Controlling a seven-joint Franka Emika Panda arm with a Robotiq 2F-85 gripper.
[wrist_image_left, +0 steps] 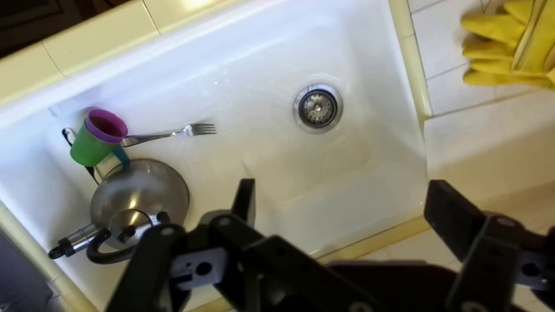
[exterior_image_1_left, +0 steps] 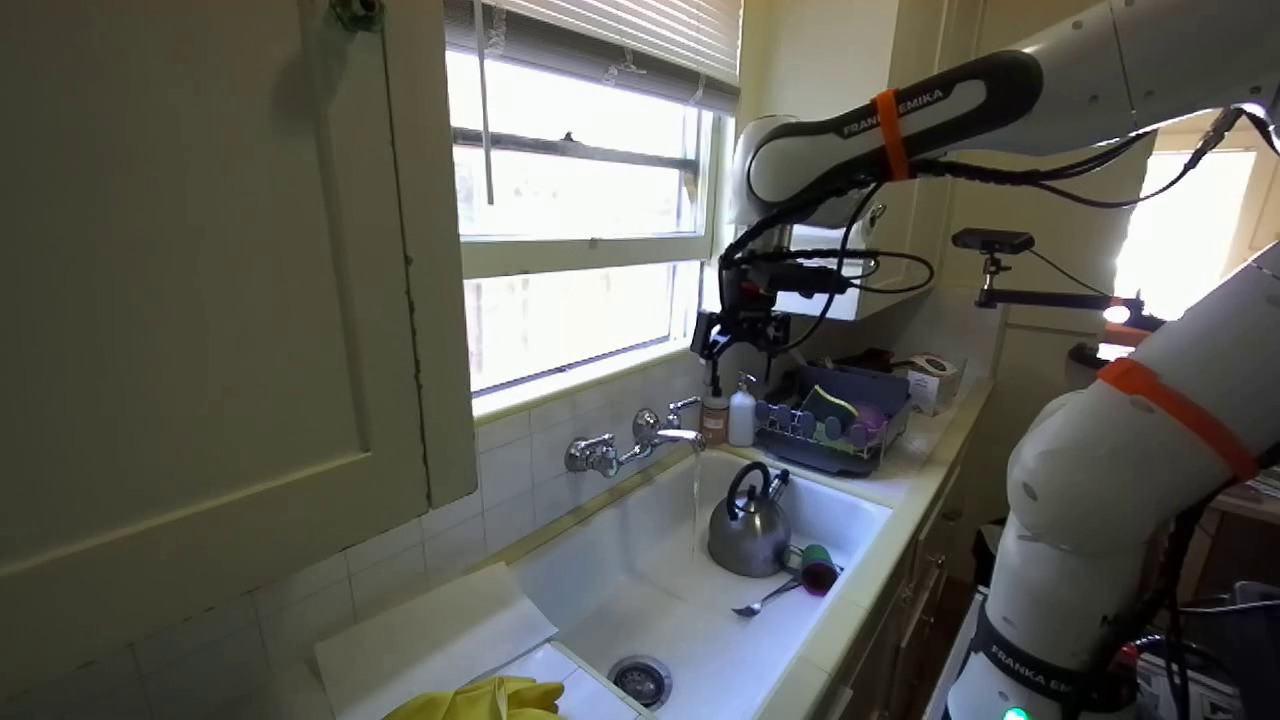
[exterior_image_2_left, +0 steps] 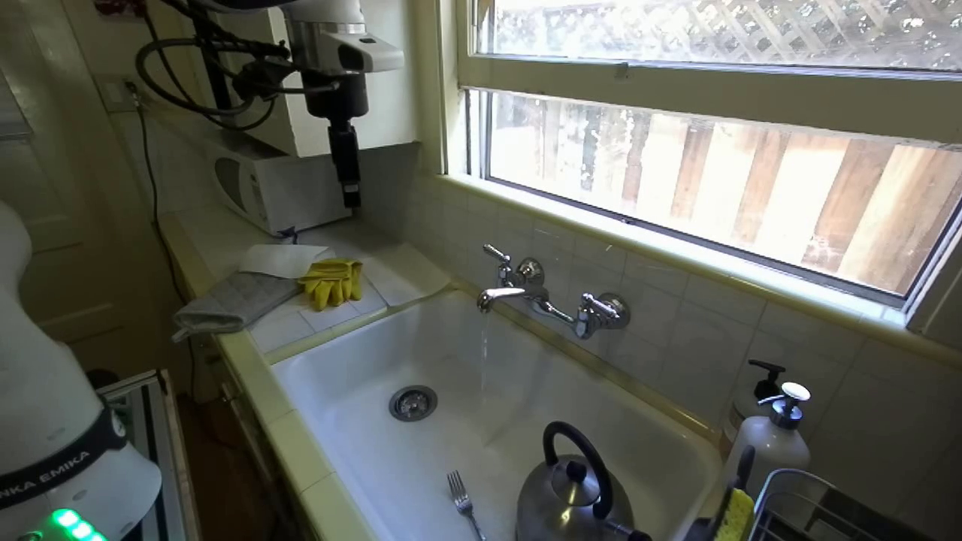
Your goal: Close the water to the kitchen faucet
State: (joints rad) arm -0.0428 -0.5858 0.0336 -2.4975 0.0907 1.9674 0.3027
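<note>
The chrome kitchen faucet (exterior_image_1_left: 680, 437) is mounted on the tiled wall above the sink. It also shows in an exterior view (exterior_image_2_left: 530, 294), with a stubby handle at each end of its body. A thin stream of water (exterior_image_1_left: 696, 500) runs from its spout into the sink; it shows in both exterior views. My gripper (exterior_image_1_left: 741, 376) is open and empty, pointing down, higher than the faucet and apart from it. It also shows in an exterior view (exterior_image_2_left: 351, 197) and in the wrist view (wrist_image_left: 342, 190), fingers spread wide. The faucet does not show in the wrist view.
The white sink (wrist_image_left: 260, 86) holds a metal kettle (wrist_image_left: 143, 190), stacked cups (wrist_image_left: 97, 136) and a fork (wrist_image_left: 190, 130). Yellow gloves (exterior_image_2_left: 331, 282) lie on the counter. Soap bottles (exterior_image_2_left: 766, 443) and a dish rack (exterior_image_1_left: 840, 420) stand at one end. A window and cabinets border the arm.
</note>
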